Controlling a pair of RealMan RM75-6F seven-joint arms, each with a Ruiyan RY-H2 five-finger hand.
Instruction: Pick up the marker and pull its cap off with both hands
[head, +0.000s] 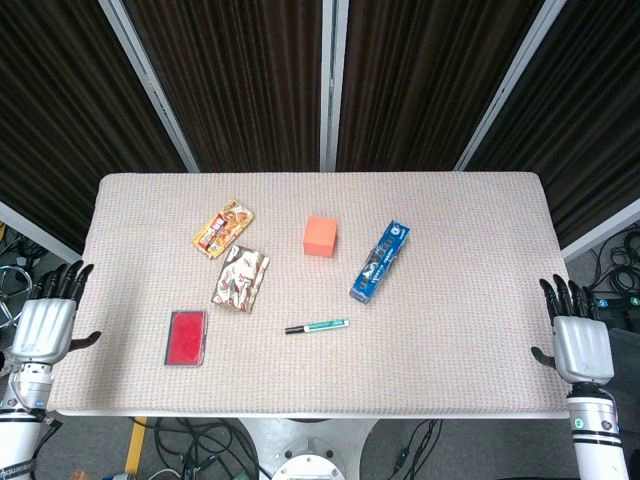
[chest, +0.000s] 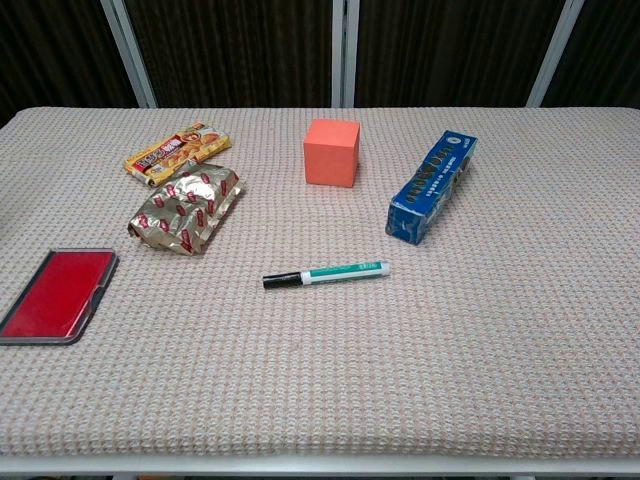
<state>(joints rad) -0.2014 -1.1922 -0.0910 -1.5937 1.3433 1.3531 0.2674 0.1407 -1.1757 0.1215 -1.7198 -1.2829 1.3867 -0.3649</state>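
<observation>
The marker (head: 316, 326) (chest: 327, 273) lies flat near the middle front of the table, its black cap pointing left and its green-and-white barrel pointing right. My left hand (head: 48, 320) hangs off the table's left edge, fingers spread, holding nothing. Beyond the right edge my right hand (head: 578, 335) is likewise spread and empty. Both hands are far from the marker. The chest view shows neither hand.
A red ink pad (head: 187, 337) (chest: 55, 296) lies front left. Two snack packets (head: 223, 228) (head: 240, 278) sit behind it. An orange cube (head: 321, 236) (chest: 332, 151) and a blue box (head: 381, 261) (chest: 433, 187) lie behind the marker on the beige table cloth (head: 450, 360).
</observation>
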